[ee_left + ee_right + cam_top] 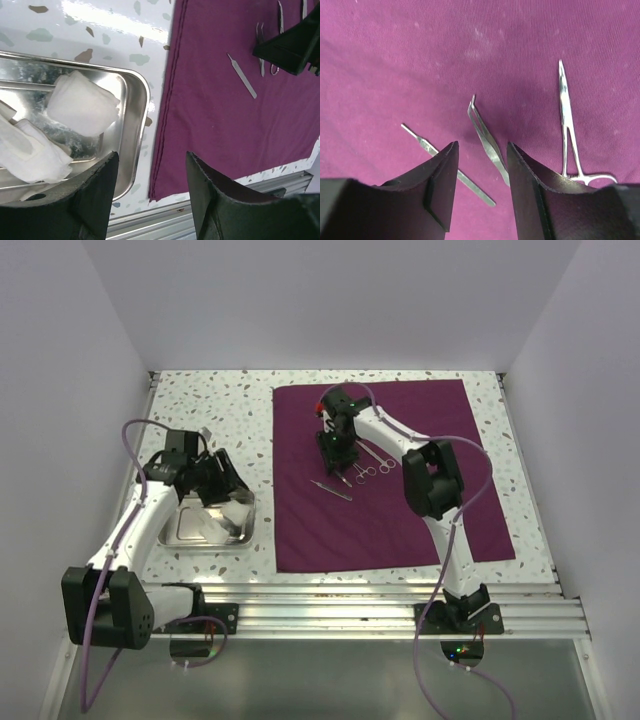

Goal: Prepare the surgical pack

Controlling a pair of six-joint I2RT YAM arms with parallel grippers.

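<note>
Purple cloth (395, 50) underlies right pincer (481, 147), parted and empty over tweezers (488, 141); left pincer (151, 157) parted, empty too.

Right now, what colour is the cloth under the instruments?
The cloth is plain magenta-purple; the right wrist view shows it best.

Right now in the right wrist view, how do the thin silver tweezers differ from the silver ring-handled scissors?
The thin silver tweezers have no finger rings; the silver ring-handled scissors end in loops. The tweezers lie slanted, in line with the gap of the open right tool; the scissors lie nearly straight, off to its side. Both lie flat on the dark-purple cloth, ungripped.
</note>
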